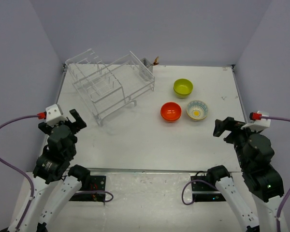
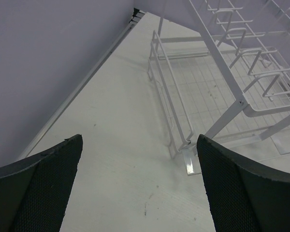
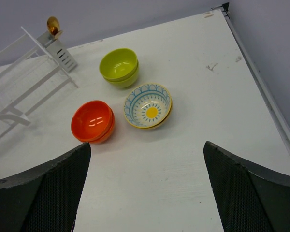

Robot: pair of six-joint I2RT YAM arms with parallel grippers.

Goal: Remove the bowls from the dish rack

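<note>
Unloading looks finished. The dish rack [image 1: 111, 82] at the far left of the worktop [image 1: 135, 140] holds no bowl that I can see. The lime-green bowl [image 1: 183, 87], orange-red bowl [image 1: 170, 111] and blue-patterned bowl [image 1: 197, 109] sit upright in a cluster to its right, clear of the rack. The left end effector [image 2: 140, 145] and right end effector [image 3: 147, 145] are both released, holding nothing, near the front edge. No further pick seems needed. A gold-coloured utensil [image 3: 52, 24] stands in the rack's side cup [image 3: 64, 55], and nothing blocks either arm.
</note>
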